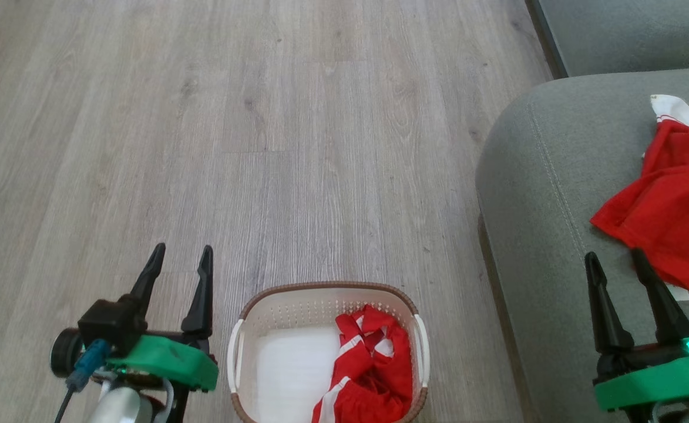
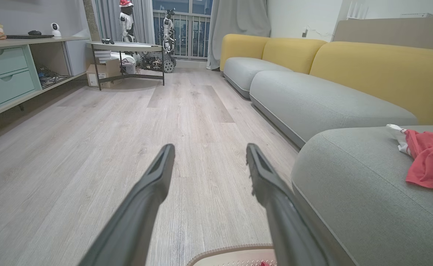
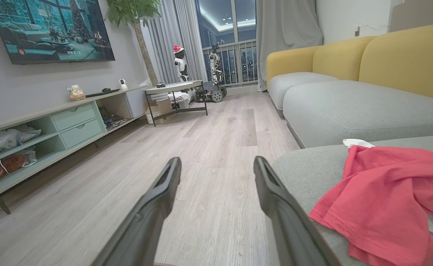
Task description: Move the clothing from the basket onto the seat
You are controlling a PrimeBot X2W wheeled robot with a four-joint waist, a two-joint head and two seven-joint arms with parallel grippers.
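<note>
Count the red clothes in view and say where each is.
2: one red garment spread on the grey sofa seat, one red-and-white bundle in the right side of the basket on the floor. The bundle may be hiding more pieces.

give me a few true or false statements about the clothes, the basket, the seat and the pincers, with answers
1. A red garment lies on the seat. True.
2. The basket is empty. False: a striped red garment lies in its right half.
3. The left pincer and the right pincer are both open and hold nothing. True.
4. The basket stands on the seat. False: it stands on the wood floor, beside the seat.
</note>
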